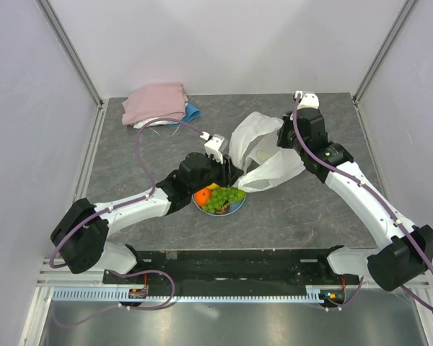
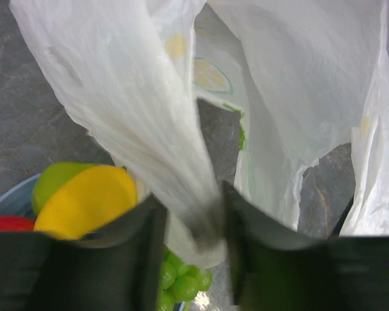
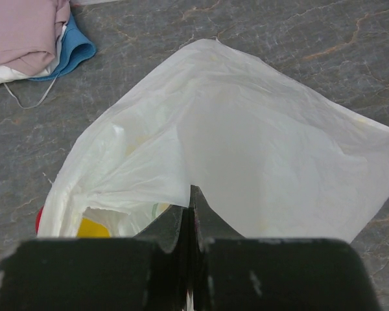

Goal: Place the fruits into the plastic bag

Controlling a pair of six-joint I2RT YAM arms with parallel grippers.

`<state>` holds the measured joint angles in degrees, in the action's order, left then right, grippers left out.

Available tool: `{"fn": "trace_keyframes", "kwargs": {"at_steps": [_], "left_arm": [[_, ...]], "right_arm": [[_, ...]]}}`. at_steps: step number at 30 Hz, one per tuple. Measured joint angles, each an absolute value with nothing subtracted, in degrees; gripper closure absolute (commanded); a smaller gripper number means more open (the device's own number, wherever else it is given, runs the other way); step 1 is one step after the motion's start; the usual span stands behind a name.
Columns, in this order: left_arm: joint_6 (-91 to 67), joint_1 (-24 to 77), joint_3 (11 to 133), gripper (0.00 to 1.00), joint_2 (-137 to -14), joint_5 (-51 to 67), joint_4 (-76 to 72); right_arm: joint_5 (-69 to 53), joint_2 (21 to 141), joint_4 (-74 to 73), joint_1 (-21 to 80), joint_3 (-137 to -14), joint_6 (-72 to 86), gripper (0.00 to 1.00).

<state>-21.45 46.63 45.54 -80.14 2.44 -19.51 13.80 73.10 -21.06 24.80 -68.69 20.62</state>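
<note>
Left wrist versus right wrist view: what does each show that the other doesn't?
Only the left wrist: green grapes, the blue plate, and the left hand closing on a bunched strip of the plastic bag. Only the right wrist: the folded pink cloth and the right hand shut on the bag's edge. Both: the bag and a yellow fruit.

A folded pink cloth is lying at the far left corner of the grey desk, overlapping a blue cloth. A light-blue plate is sitting mid-desk.
</note>
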Motion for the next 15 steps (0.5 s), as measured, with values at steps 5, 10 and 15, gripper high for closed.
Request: {"fn": "trace_keyframes", "kwargs": {"at_steps": [5,10,15], "left_arm": [[-21.23,46.63,45.67,0.98,-81.06,1.65,-23.22],[-18.57,45.89,49.08,0.98,-80.82,1.04,-22.20],[-16.05,41.15,59.79,0.99,-79.96,4.99,-14.87]], "right_arm": [[13.34,73.03,-21.08,24.80,-68.69,20.60,1.00],[15.77,72.38,-22.20,24.82,-68.69,19.05,0.99],[25.41,71.96,-25.71,24.91,-68.71,17.19,0.73]]}}
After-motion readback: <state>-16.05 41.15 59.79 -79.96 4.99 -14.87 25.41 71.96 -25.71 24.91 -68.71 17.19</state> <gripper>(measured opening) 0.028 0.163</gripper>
